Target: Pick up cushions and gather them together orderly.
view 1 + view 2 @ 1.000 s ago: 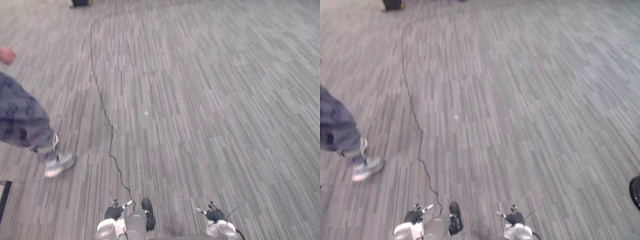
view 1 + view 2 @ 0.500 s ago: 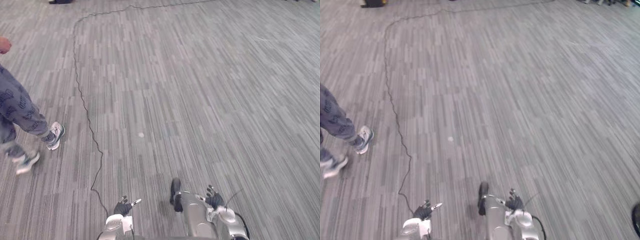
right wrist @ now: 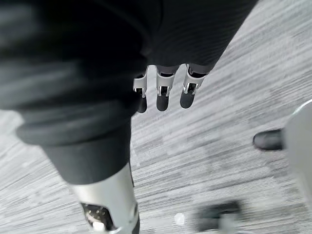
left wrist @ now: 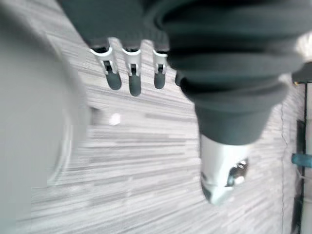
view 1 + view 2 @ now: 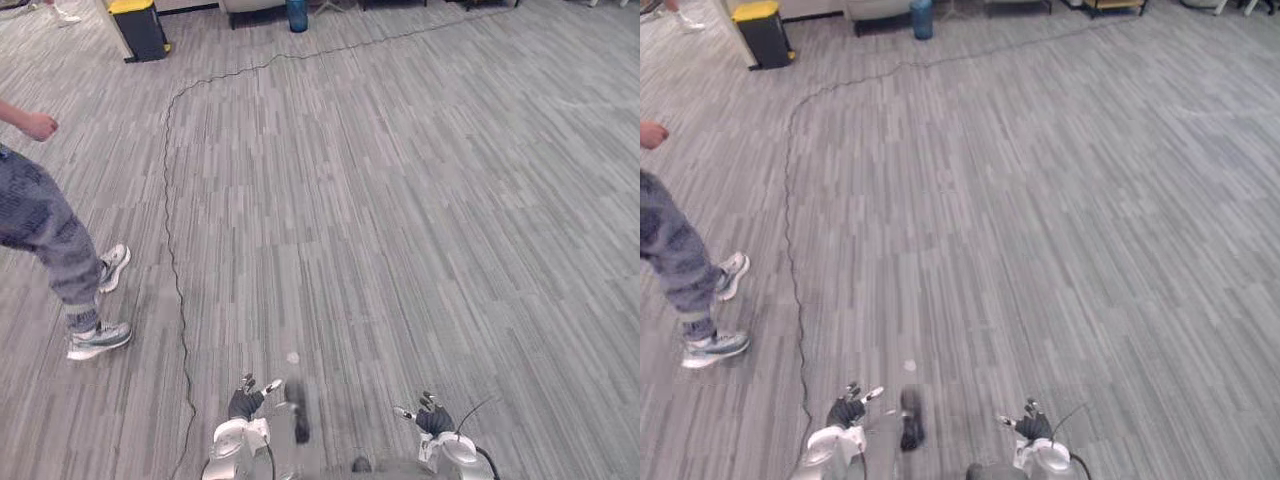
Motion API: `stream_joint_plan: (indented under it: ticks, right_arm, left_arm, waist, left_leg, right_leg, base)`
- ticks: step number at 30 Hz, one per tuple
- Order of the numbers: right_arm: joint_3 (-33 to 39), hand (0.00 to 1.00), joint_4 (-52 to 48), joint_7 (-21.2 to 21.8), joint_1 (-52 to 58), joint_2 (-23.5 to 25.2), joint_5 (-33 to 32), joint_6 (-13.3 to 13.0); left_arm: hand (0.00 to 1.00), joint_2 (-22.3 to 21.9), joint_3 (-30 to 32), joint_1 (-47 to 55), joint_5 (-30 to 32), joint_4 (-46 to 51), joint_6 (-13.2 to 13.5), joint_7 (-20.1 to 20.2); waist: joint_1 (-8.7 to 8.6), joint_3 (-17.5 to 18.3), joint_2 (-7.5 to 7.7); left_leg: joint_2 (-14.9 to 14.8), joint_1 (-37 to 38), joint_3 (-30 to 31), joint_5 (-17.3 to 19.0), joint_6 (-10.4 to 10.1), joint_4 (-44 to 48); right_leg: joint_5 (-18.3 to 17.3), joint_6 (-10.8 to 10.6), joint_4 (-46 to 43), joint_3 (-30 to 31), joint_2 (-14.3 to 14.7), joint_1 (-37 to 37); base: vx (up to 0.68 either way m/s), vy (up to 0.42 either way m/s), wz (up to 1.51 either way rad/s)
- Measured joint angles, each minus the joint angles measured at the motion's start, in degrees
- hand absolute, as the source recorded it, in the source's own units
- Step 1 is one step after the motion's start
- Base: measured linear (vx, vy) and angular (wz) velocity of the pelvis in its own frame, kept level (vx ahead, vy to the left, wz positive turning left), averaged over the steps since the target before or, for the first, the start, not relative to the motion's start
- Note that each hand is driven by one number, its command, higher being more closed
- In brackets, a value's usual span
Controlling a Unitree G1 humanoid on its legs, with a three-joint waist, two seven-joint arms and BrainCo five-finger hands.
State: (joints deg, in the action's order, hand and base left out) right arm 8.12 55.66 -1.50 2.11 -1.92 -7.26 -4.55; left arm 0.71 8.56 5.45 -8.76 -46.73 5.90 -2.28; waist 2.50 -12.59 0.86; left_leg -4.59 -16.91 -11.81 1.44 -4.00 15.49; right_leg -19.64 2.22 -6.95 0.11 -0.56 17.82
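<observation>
- My left robot hand hangs low, close in to the robot, over the grey carpet floor of narrow striped planks. Its wrist camera shows the silver, dark-tipped fingers straight and slack, and the thumb stands well apart from them. The hand is wide and grips nothing.
- My right robot hand hangs level with the left one and well apart to its right. Its fingers are also straight and loose, with the thumb off to one side. It too is wide, with nothing in its grasp and carpet past the fingertips.
- A small white speck lies on the floor just ahead of the left robot hand. It sits between the two hands, nearer the left one.
- A person in grey patterned trousers and white sneakers stands ahead of the left robot hand and well out to its left. One foot is set in front of the other, and the person's hand is held out at the side.
- Far ahead of the left robot hand, and a little to its left, a black bin with a yellow lid stands on the floor.
- A blue cylindrical container stands about as far off, ahead of the gap between my two hands.
- I cannot tell from these views where the cushions are.
</observation>
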Motion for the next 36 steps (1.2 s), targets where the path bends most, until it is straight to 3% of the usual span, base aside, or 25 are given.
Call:
stream_joint_plan:
  ticks: [1, 2, 4, 5, 7, 9, 11, 12, 13, 14, 16, 17, 18, 19, 20, 22, 23, 25, 26, 29, 31, 32, 33, 35, 36]
  right_arm:
    - [0.2, 0.0, 0.16, 0.04, 1.45, 1.0, 0.04, -0.36]
    - [0.21, 0.0, 0.35, 0.04, 1.45, 1.27, 0.04, -0.38]
    - [0.06, 0.0, 1.0, 0.29, 0.5, 2.53, 0.15, -0.45]
    - [0.27, 0.0, 1.47, 0.38, 0.37, 1.98, 0.4, -0.33]
    - [0.18, 0.0, 1.22, 0.42, 0.17, 1.12, 0.49, -0.55]
    - [0.1, 0.0, -0.44, 0.39, 0.13, 0.31, 0.42, -0.99]
    - [0.14, 0.0, -1.22, 0.5, -0.35, -0.08, 0.45, -1.52]
    - [0.12, 0.0, -1.35, 0.56, -0.79, -0.26, 0.46, -1.56]
    - [0.1, 0.0, -1.95, 0.72, -1.55, -0.46, 0.49, -1.44]
    - [0.1, 0.0, -2.09, 0.79, -1.54, -0.43, 0.48, -1.45]
    - [-0.03, 0.0, -2.27, 1.14, -0.47, -0.37, 0.39, -1.48]
    - [0.83, 0.0, -2.59, 1.46, -1.21, -1.04, 0.41, -1.56]
    - [0.81, 0.0, -3.24, 1.49, -1.82, -1.86, 0.71, -1.48]
    - [0.7, 0.0, -3.56, 1.66, -1.77, -1.91, 1.09, -1.42]
    - [0.56, 0.0, -3.9, 1.65, -1.73, -1.46, 1.12, -1.17]
    - [0.51, 0.0, -4.17, 1.34, -1.2, -0.4, 0.89, -0.38]
    - [0.18, 0.0, -4.52, 1.34, -0.91, 0.02, 0.67, -0.32]
    - [-1.3, 0.0, -4.27, 1.41, -0.24, 0.61, 0.46, -0.3]
    - [-1.57, 0.0, -4.99, 1.36, -0.11, 0.75, 0.46, -0.14]
    - [-1.65, 0.0, -5.07, 1.28, 0.14, 0.76, 0.46, -0.08]
    - [-2.02, 0.0, -5.03, 1.09, 0.22, 0.8, 0.49, -0.13]
    - [-2.35, 0.0, -4.84, 0.87, 0.6, 1.1, 0.54, -0.15]
    - [-2.69, 0.0, -5.15, 0.87, 1.49, 2.43, 0.59, -0.29]
    - [-2.67, 0.0, -5.22, 1.01, 2.18, 3.25, 0.63, -0.54]
    - [-2.82, 0.0, -4.84, 1.02, 1.45, 3.56, 0.63, -0.53]
  left_arm:
    - [0.0, 1.38, 0.53, 0.23, 0.0, -0.41, -0.04, -0.05]
    - [0.0, 1.62, 0.67, 0.09, -0.08, -1.02, -0.09, -0.09]
    - [0.0, 4.35, 0.16, -0.76, -0.42, -2.67, -0.1, -0.3]
    - [0.0, 4.57, -0.41, -1.27, -0.41, -4.1, -0.48, -0.68]
    - [0.0, 4.36, -1.83, -1.08, -0.43, -5.11, -0.47, -1.06]
    - [0.0, 4.04, -4.42, -0.76, -0.42, -6.31, -0.41, -0.99]
    - [0.0, 3.3, -5.87, -2.27, -0.35, -7.2, -0.53, -0.81]
    - [0.0, 3.0, -5.94, -2.58, -0.35, -7.37, -0.55, -0.82]
    - [0.0, 2.49, -5.98, -2.75, -0.23, -7.43, -0.55, -0.82]
    - [0.0, 2.4, -6.0, -2.69, -0.22, -7.45, -0.55, -0.82]
    - [0.0, 2.3, -5.94, -1.65, 0.21, -7.8, -0.59, -0.81]
    - [0.0, 1.33, -5.22, -2.34, 0.77, -8.97, -0.81, -0.86]
    - [0.0, 0.64, -5.55, -2.81, 1.67, -9.31, -0.89, -0.82]
    - [0.0, 0.37, -4.93, -3.52, 2.52, -9.35, -0.9, -0.89]
    - [0.0, 0.06, -3.74, -3.55, 3.22, -9.29, -0.96, -0.86]
    - [0.0, -0.83, -0.91, -3.35, 4.09, -7.38, -1.21, -0.87]
    - [0.0, -0.75, -1.03, -3.25, 4.18, -6.36, -1.16, -0.89]
    - [0.0, -0.51, -1.29, -2.77, 4.19, -4.07, -0.93, -0.81]
    - [0.0, -1.19, -1.17, -2.52, 4.18, -2.1, -0.09, -0.83]
    - [0.0, -2.11, -1.19, -2.51, 4.13, -0.82, 0.89, -0.85]
    - [0.0, -2.45, -1.23, -2.52, 4.1, -1.08, 1.17, -0.9]
    - [0.0, -2.29, -1.21, -2.53, 4.07, -1.01, 1.21, -0.92]
    - [0.0, -1.33, -1.29, -2.74, 4.11, -1.24, 1.02, -0.89]
    - [0.0, -0.78, -1.57, -2.55, 4.11, -1.48, 1.06, -0.86]
    - [0.0, 0.16, -2.55, -3.0, 4.09, -2.49, 1.09, -0.98]
  waist:
    - [-0.16, 2.24, 2.5]
    - [-0.34, 2.21, 3.11]
    - [-0.97, 0.82, 5.96]
    - [-1.38, -0.03, 5.46]
    - [-1.61, -0.36, 4.0]
    - [-3.2, -0.31, 2.26]
    - [-4.06, -0.72, 1.4]
    - [-4.19, -0.88, 1.13]
    - [-4.99, -1.19, 0.57]
    - [-5.19, -1.25, 0.51]
    - [-5.61, -0.63, 1.58]
    - [-6.13, -0.69, -0.69]
    - [-6.15, -0.72, -3.01]
    - [-6.15, -0.88, -3.61]
    - [-5.91, -1.06, -4.14]
    - [-5.14, -2.32, -3.08]
    - [-4.98, -2.72, -2.31]
    - [-4.33, -2.6, -0.37]
    - [-3.23, -2.6, -0.41]
    - [-2.11, -2.67, -1.03]
    - [-1.96, -2.31, -2.09]
    - [-0.86, -1.6, -1.96]
    - [-1.09, 0.08, 0.65]
    - [-0.94, 0.82, 2.48]
    - [-0.94, 0.41, 3.43]
  left_leg:
    - [1.85, 0.21, -0.13, -0.41, 1.7, 2.85]
    - [2.0, 0.48, -0.24, 0.17, 3.02, 3.94]
    - [3.18, 7.63, -4.24, 6.26, 4.01, 4.71]
    - [3.31, 13.06, -5.14, 9.55, 4.36, 3.72]
    - [2.32, 19.78, -6.71, 11.46, 3.73, 0.32]
    - [0.94, 27.22, -8.96, 11.59, 2.7, -5.36]
    - [-0.04, 32.79, -12.06, 11.49, 2.57, -9.01]
    - [-0.35, 33.89, -12.79, 11.49, 2.56, -9.62]
    - [-0.63, 36.87, -14.11, 11.53, 2.18, -11.37]
    - [-0.59, 37.89, -14.58, 11.59, 1.13, -11.69]
    - [0.7, 42.72, -14.78, 12.6, -3.52, -11.38]
    - [-1.28, 44.21, -14.44, 13.22, -4.82, -8.42]
    - [-5.14, 41.7, -13.76, 11.89, -6.98, 0.67]
    - [-8.06, 37.49, -12.1, 7.03, -7.09, 11.9]
    - [-11.39, 32.37, -10.19, 1.2, -4.99, 24.96]
    - [-14.84, 23.39, -8.94, 7.45, -4.6, 46.03]
    - [-14.54, 21.37, -8.65, 9.19, -3.99, 46.89]
    - [-11.44, 14.23, -7.83, 12.26, -1.84, 40.54]
    - [-9.62, 7.93, -7.17, 13.19, -0.36, 33.05]
    - [-4.43, 2.64, -2.17, 11.0, -0.3, 13.78]
    - [-1.62, 0.47, 1.48, 5.64, -1.04, -1.06]
    - [-1.07, 0.93, 2.19, -3.32, -0.25, -1.5]
    - [0.0, 1.23, 1.0, -2.1, 1.91, 1.81]
    - [0.17, 2.77, -2.27, 1.85, 2.6, 4.77]
    - [0.49, 6.81, -4.6, 5.61, 2.78, 5.27]
  right_leg:
    - [-2.35, -2.64, -11.17, 1.06, -2.31, -4.12]
    - [-2.26, -2.77, -16.92, 1.24, -2.65, -6.41]
    - [6.99, -10.58, -45.86, -1.54, -8.61, -17.42]
    - [6.08, -5.67, -53.24, -7.13, -12.22, -20.32]
    - [4.09, -2.75, -54.76, -11.29, -12.87, -23.02]
    - [1.47, -2.27, -50.43, -18.01, -11.99, -28.1]
    - [1.45, -1.13, -36.95, -24.96, -10.56, -34.78]
    - [2.92, -0.11, -31.44, -26.67, -9.8, -36.21]
    - [9.49, 1.08, -17.61, -31.63, -7.75, -37.81]
    - [11.93, 1.46, -13.48, -32.96, -7.06, -37.86]
    - [20.33, 8.14, -4.47, -34.01, -5.26, -37.7]
    - [22.68, 13.4, -10.02, -33.14, -4.26, -38.36]
    - [18.76, 12.74, -13.01, -32.93, -2.62, -37.93]
    - [16.35, 12.19, -13.44, -32.04, -1.08, -36.45]
    - [15.2, 11.78, -12.09, -30.35, 1.3, -33.52]
    - [12.66, 11.65, -7.25, -24.22, 5.6, -22.77]
    - [12.06, 11.59, -5.48, -22.91, 5.81, -19.59]
    - [10.9, 9.38, -0.61, -17.71, 6.08, -12.41]
    - [10.14, 8.01, 1.62, -13.15, 6.36, -8.52]
    - [8.59, 5.66, 4.44, -6.95, 5.75, -4.12]
    - [6.65, 3.79, 6.69, -2.52, 5.51, -0.31]
    - [2.85, 2.2, 5.1, 2.61, 4.41, 2.41]
    - [0.96, 0.41, -1.24, 4.96, 1.54, 0.75]
    - [0.37, -1.46, -14.72, 4.86, -0.11, -4.5]
    - [3.98, -7.34, -30.5, 3.27, -1.66, -10.29]
  base:
    - [0.75, 0.2, -0.81]
    - [0.75, 0.171, -0.66]
    - [0.77, 0.212, -0.7]
    - [0.66, 0.18, -0.68]
    - [0.54, 0.147, -0.67]
    - [0.64, 0.138, -0.47]
    - [0.65, 0.06, -0.34]
    - [0.82, 0.01, -0.33]
    - [0.56, -0.003, -0.19]
    - [0.88, -0.041, -0.23]
    - [0.72, -0.072, -0.27]
    - [0.66, -0.092, -0.44]
    - [0.77, -0.146, -0.53]
    - [0.9, -0.192, -0.66]
    - [0.73, -0.168, -0.86]
    - [0.76, -0.127, -1.2]
    - [0.76, -0.11, -1.1]
    - [0.54, -0.051, -1.23]
    - [0.52, -0.004, -1.31]
    - [0.54, 0.108, -1.29]
    - [0.7, 0.332, -1.34]
    - [1.1, 0.486, -1.69]
    - [0.87, 0.363, -1.44]
    - [0.82, 0.306, -0.76]
    - [0.84, 0.332, -0.76]
